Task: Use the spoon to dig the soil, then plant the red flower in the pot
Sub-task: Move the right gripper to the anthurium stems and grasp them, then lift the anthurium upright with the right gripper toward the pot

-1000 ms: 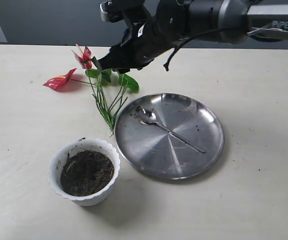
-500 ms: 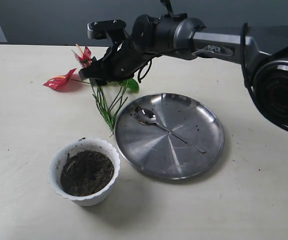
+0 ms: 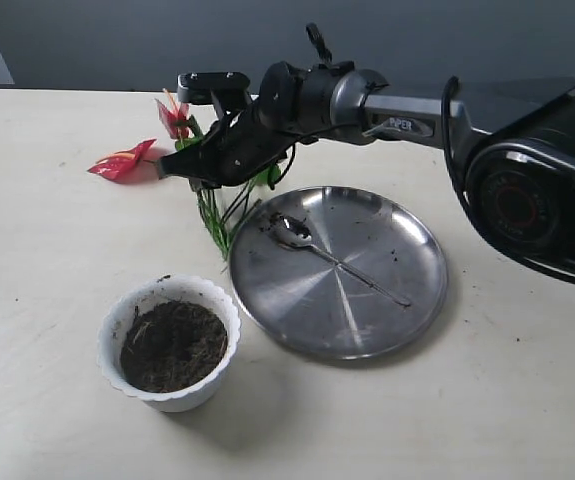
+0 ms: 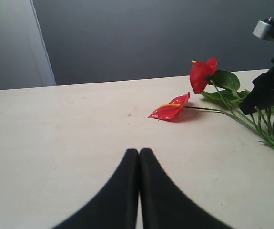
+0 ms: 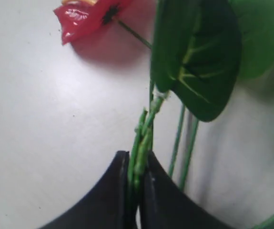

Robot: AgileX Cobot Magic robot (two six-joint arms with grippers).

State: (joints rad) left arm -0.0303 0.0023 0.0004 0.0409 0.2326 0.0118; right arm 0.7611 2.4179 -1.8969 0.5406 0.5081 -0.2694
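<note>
The red flower point(image 3: 175, 118) lies at the back of the table, one bloom point(image 3: 122, 160) low on the surface, its green stems point(image 3: 217, 215) trailing toward the plate. My right gripper point(image 3: 195, 165) is shut on the stems point(image 5: 139, 157), just below the leaves point(image 5: 198, 62). The silver spoon point(image 3: 329, 256) rests on the steel plate point(image 3: 407, 300). In front stands the white pot point(image 3: 117, 325), filled with dark soil point(image 3: 172, 345). My left gripper point(image 4: 138, 151) is shut on nothing, hovering over bare table with the red flower point(image 4: 201, 74) to its far right.
The right arm point(image 3: 397, 100) reaches across the back of the table from the right. A dark wall runs behind the table's far edge.
The right gripper has dropped lower and closed on the flower stems. The upper bloom has shifted slightly right and the bunch has stirred.
</note>
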